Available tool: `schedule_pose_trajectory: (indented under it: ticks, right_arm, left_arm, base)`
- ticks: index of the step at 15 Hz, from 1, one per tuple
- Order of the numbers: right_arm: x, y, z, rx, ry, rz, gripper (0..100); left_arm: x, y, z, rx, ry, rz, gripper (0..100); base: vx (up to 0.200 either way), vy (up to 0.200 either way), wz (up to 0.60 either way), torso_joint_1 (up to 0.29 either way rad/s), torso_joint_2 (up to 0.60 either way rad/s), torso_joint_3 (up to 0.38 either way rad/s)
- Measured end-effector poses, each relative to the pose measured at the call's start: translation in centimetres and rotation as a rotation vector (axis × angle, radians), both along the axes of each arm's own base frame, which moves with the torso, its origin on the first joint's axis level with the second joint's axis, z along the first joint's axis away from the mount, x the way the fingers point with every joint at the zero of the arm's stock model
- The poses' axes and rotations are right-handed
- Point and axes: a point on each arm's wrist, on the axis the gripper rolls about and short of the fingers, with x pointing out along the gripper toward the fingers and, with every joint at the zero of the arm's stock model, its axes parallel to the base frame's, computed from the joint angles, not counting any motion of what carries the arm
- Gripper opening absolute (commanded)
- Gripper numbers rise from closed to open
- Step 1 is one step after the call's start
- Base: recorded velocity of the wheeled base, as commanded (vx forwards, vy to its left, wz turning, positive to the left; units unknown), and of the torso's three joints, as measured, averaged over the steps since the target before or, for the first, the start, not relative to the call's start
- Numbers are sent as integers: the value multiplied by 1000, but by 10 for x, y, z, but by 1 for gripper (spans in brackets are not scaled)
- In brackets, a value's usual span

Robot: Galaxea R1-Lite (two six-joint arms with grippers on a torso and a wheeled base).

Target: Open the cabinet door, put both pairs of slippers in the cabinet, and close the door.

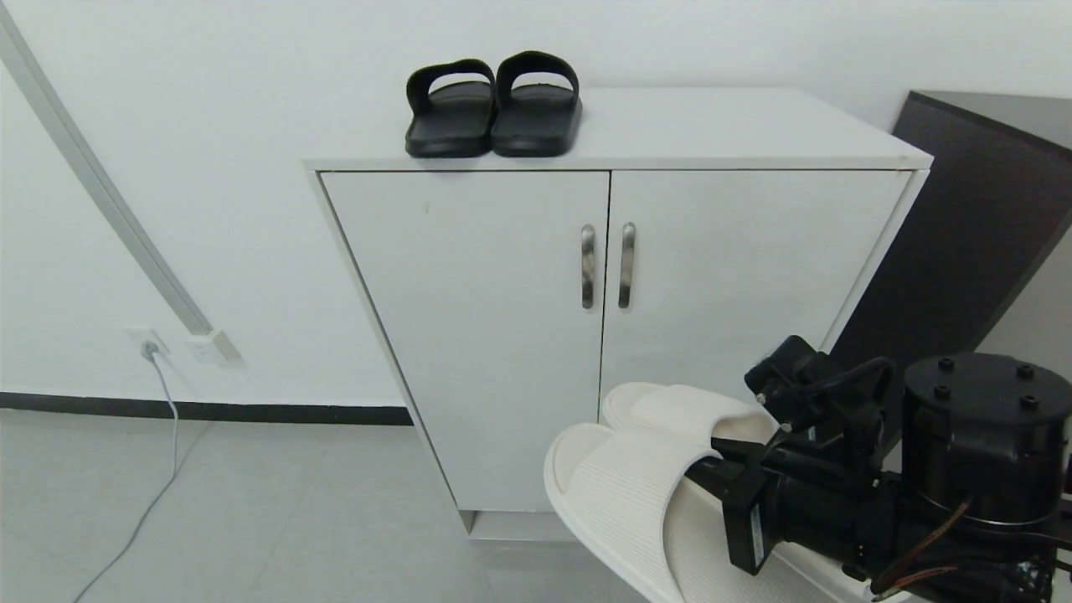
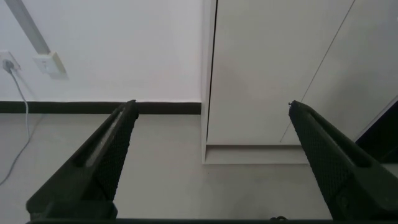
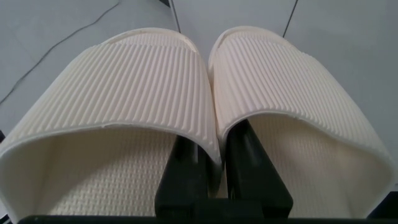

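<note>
white wall (image 1: 218, 126) | grey trunking (image 1: 100, 193) slants down it to a small box (image 1: 214, 346) | socket (image 1: 147, 342) beside it, plugged | grey cable (image 1: 164, 469) trails onto tiled floor (image 1: 268, 519) | black skirting (image 1: 209, 411) | dark panel (image 1: 963, 243) far right

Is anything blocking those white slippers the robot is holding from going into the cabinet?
Yes. The white slippers, held by the right gripper, hang in front of the cabinet, but both cabinet doors are shut, their handles untouched. The closed doors stand between the slippers and the inside.
</note>
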Motion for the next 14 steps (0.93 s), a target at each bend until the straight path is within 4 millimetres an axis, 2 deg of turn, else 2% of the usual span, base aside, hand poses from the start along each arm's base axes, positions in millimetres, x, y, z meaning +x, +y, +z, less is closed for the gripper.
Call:
schedule_pose_trajectory:
  ticks: [7,12,14]
  right_arm:
    - [0,-1,0,0,-1,-1,0]
    - [-2,-2,0,6,-3,1,0]
    - [-2,-2,0,6,-3,1,0]
  left_arm:
    - [0,0,0,-5,0,0,100]
    - [0,0,0,1,0,-4,100]
    - [-2,0,7,-7,-30,-3,100]
  base:
    - [0,0,0,-58,434,378]
    - [0,0,0,-1,84,75]
    - [0,0,0,0,0,0]
